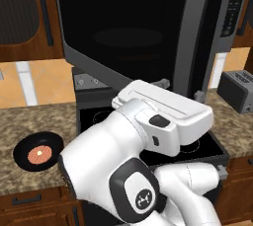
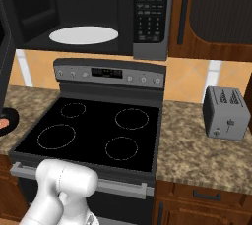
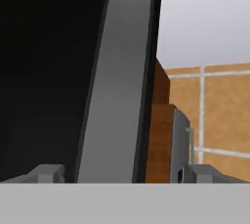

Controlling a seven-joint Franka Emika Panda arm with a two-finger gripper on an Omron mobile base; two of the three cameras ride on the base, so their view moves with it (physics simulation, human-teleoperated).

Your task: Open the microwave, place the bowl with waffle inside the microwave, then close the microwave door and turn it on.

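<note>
White glossy arm (image 1: 143, 141) with rounded housings, dark joint bands, a black oval button, and a white emblem on a dark cap.

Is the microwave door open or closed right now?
Open. The microwave door is swung out over the stove, and in the right base view you can see into the microwave to its white turntable.

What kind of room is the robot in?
It looks like a kitchen. There's a black glass stovetop with four burner rings, a big grey steel microwave with its door open above it, and a small grey toaster on the speckled stone counter.
</note>
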